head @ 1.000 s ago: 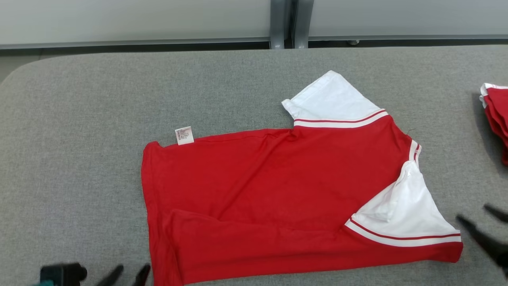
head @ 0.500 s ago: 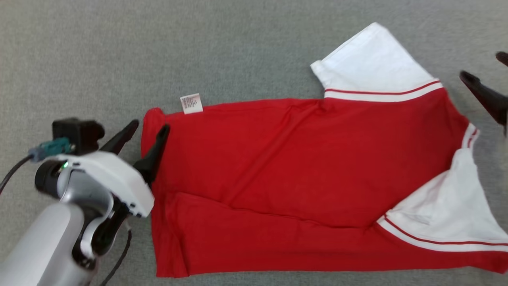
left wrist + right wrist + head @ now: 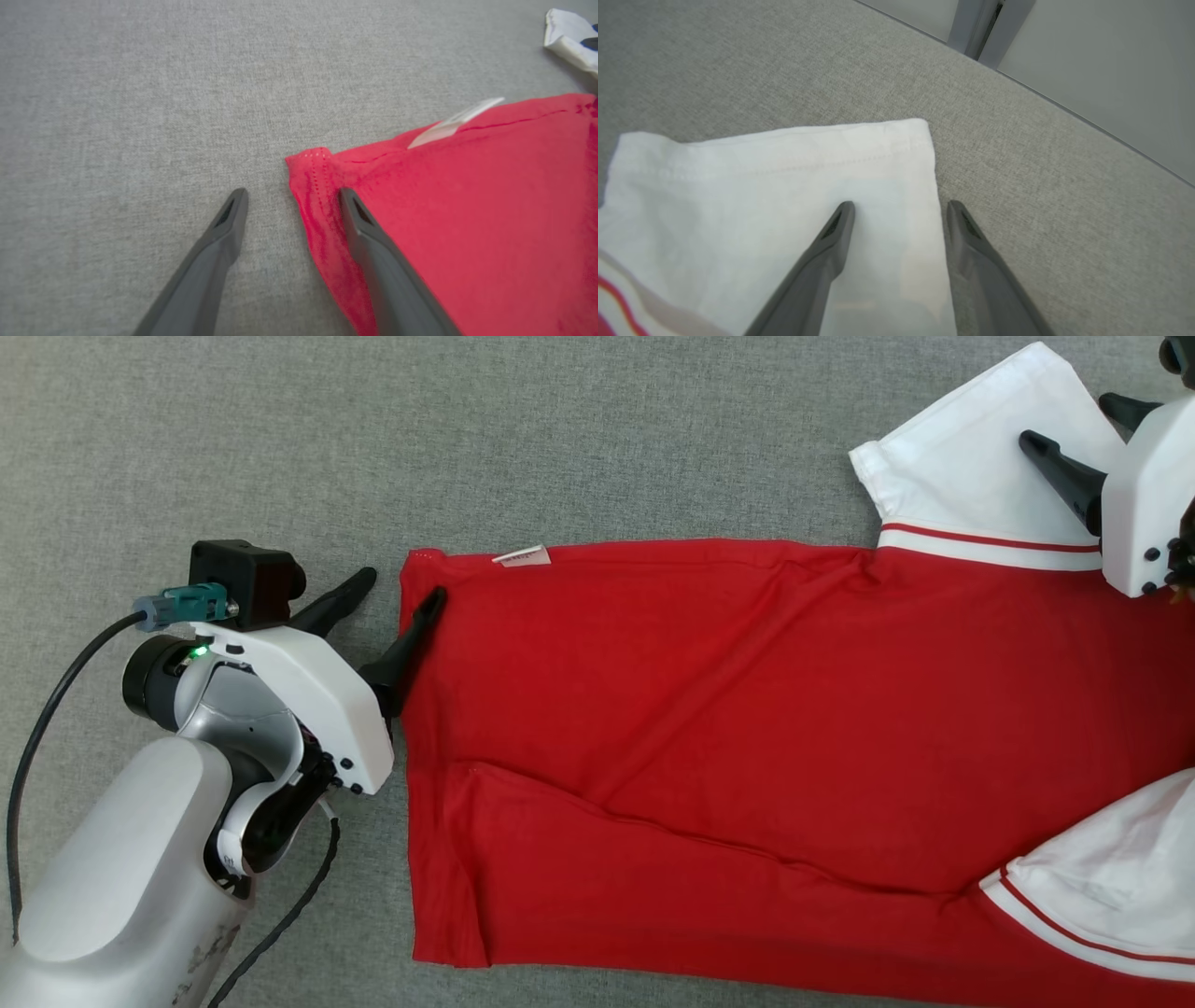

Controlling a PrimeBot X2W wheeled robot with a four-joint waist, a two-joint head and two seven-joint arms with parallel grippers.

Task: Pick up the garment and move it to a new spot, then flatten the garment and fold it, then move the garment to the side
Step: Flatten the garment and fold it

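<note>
Work surface: a grey woven table top (image 3: 607,439), by which the whole head view is backed.
Garment: a red T-shirt (image 3: 747,728) with white sleeves, laid flat across the centre and right of the head view, its hem turned toward the left of the frame; a long diagonal crease is seen from the lower left to the lower right of the body.
Upper sleeve: a white sleeve (image 3: 962,457) with a red stripe at its seam, spread at the upper right of the head view.
Lower sleeve: a second white sleeve (image 3: 1111,887), partly cut off at the lower right corner.
Care label: a small white tag (image 3: 523,557) projecting from the upper edge of the body, near the hem corner.
Left gripper (image 3: 401,588): shown with its jaws spread apart at the left of the frame, the upper hem corner being straddled (one finger (image 3: 373,252) is seen over red cloth, the other over bare table); nothing is held.
Right gripper (image 3: 1067,418): shown with its jaws spread apart at the upper right, the outer edge of the upper sleeve (image 3: 761,186) being straddled; nothing is held.
Contact: whether the fingertips are pressed onto the cloth cannot be told.
Cable: a black lead (image 3: 37,728) looped beside the left forearm.
</note>
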